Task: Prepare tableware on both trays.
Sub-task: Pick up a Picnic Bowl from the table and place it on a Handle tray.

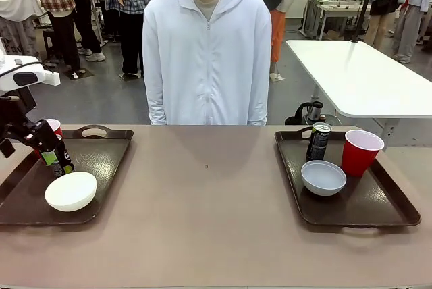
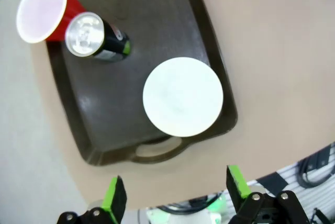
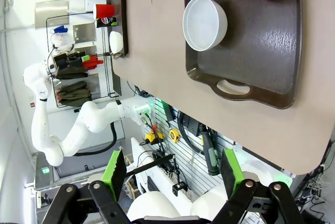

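On the left tray stand a cream-white bowl, a red cup and a dark can. My left gripper hangs in front of the cup and can, partly hiding them. From above, the left wrist view shows the tray, cup, can and bowl. There the left gripper is open and holds nothing. The right tray carries a can, a red cup and a grey-white bowl. My right gripper is open, out of the front view.
A person in a white hooded jacket stands at the far side of the table, arms down. The brown table top lies bare between the trays. A white table stands behind at the right.
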